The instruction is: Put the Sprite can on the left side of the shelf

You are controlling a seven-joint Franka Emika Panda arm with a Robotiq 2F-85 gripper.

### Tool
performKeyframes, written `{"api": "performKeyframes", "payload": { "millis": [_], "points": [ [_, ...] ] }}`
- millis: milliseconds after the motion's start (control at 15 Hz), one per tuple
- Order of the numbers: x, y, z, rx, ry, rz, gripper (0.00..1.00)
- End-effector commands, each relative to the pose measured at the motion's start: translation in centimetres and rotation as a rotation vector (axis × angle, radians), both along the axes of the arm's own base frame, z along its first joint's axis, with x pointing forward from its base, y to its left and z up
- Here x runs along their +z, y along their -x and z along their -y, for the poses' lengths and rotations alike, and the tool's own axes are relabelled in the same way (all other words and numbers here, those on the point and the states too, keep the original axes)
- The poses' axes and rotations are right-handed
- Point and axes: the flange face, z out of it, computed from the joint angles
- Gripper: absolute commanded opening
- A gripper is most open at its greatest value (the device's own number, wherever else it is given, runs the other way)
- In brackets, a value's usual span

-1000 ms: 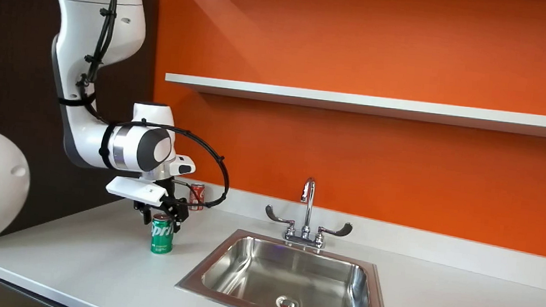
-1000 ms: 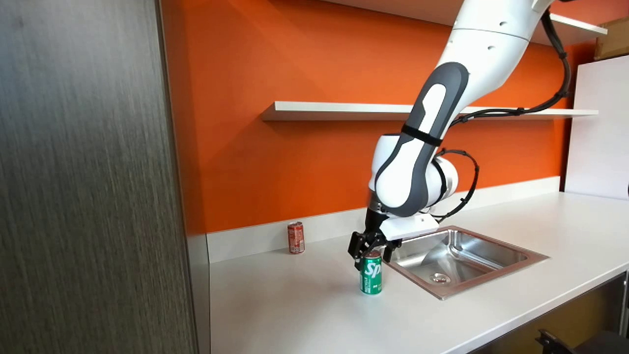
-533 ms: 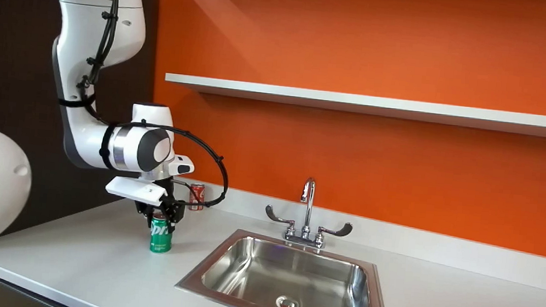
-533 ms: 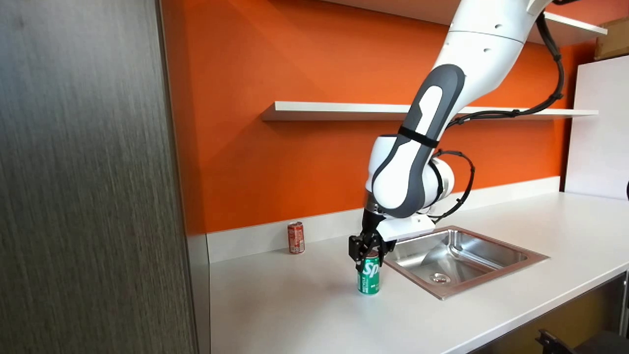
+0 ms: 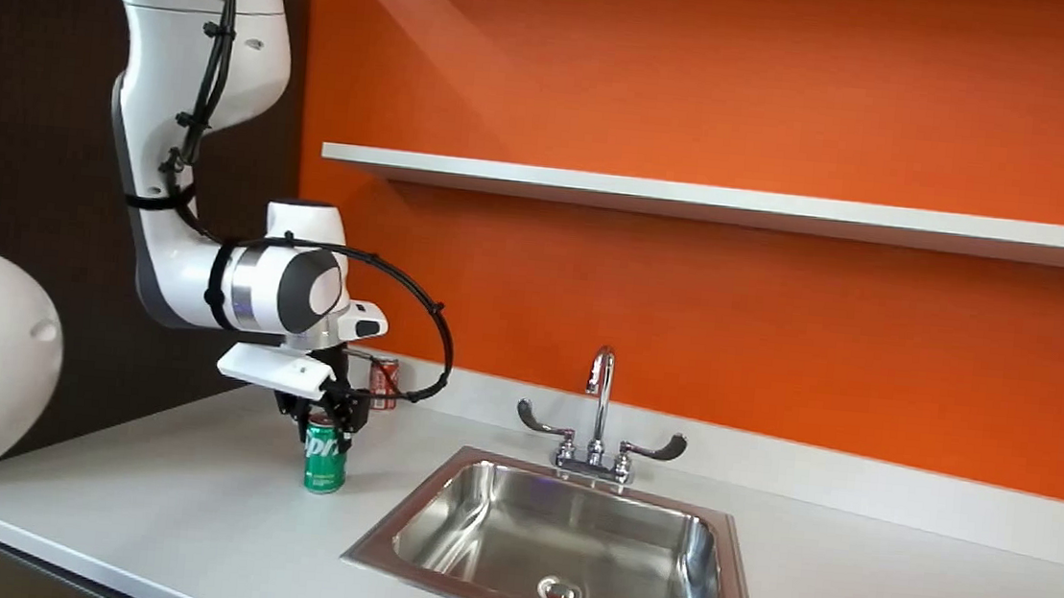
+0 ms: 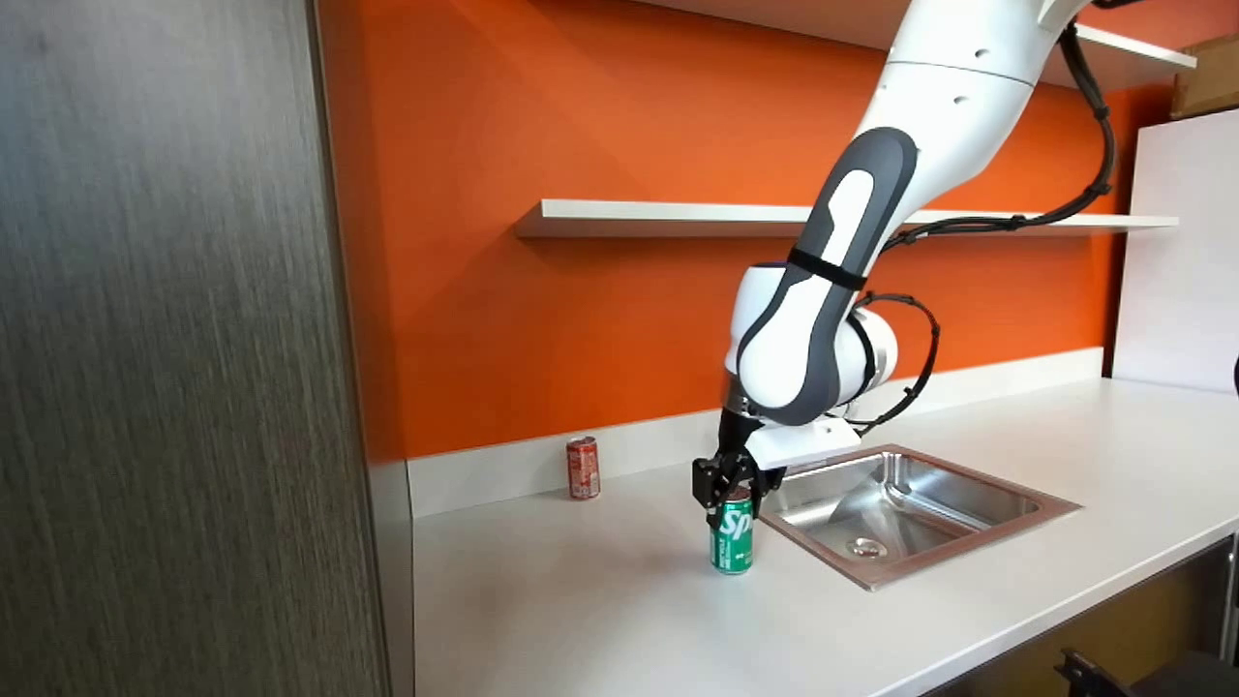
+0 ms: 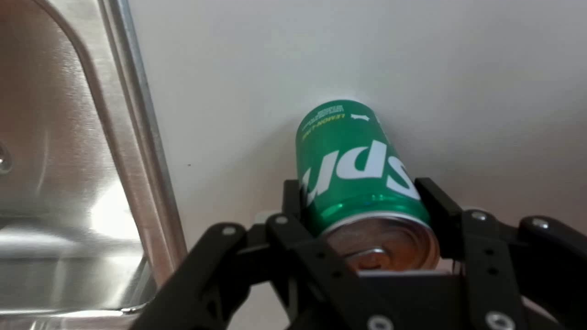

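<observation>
The green Sprite can (image 5: 324,469) is upright at the counter, left of the sink, in both exterior views. My gripper (image 7: 357,183) is shut on its upper part, one black finger (image 7: 292,197) and its opposite pressing against the sides. White lettering and the reflective lid of the Sprite can (image 7: 348,160) show in the wrist view. Whether the can's base (image 6: 733,569) touches the counter I cannot tell. Well above the gripper, the white shelf (image 5: 695,194) runs along the orange wall, and its left end (image 6: 552,215) shows in both exterior views.
A red can (image 6: 583,469) stands by the backsplash, behind the gripper. To the right lies the steel sink (image 5: 743,587) with its faucet (image 5: 600,401). A tall dark panel (image 6: 184,348) closes off the left. Another shelf (image 6: 794,19) hangs higher up.
The fingers were apart around the can a second ago and have closed on it. Since half a second ago, can and gripper have shifted slightly, rightward in both exterior views.
</observation>
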Motion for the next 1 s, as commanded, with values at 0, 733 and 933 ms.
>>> {"api": "performKeyframes", "payload": {
  "millis": [0, 733, 933],
  "points": [
    [2.6, 0.2, 0.3, -0.021, 0.012, 0.023, 0.38],
    [10.4, 2.5, 0.2, 0.003, 0.076, -0.001, 0.38],
    [13.1, 3.5, -0.1, -0.003, 0.076, -0.018, 0.38]
  ]
}}
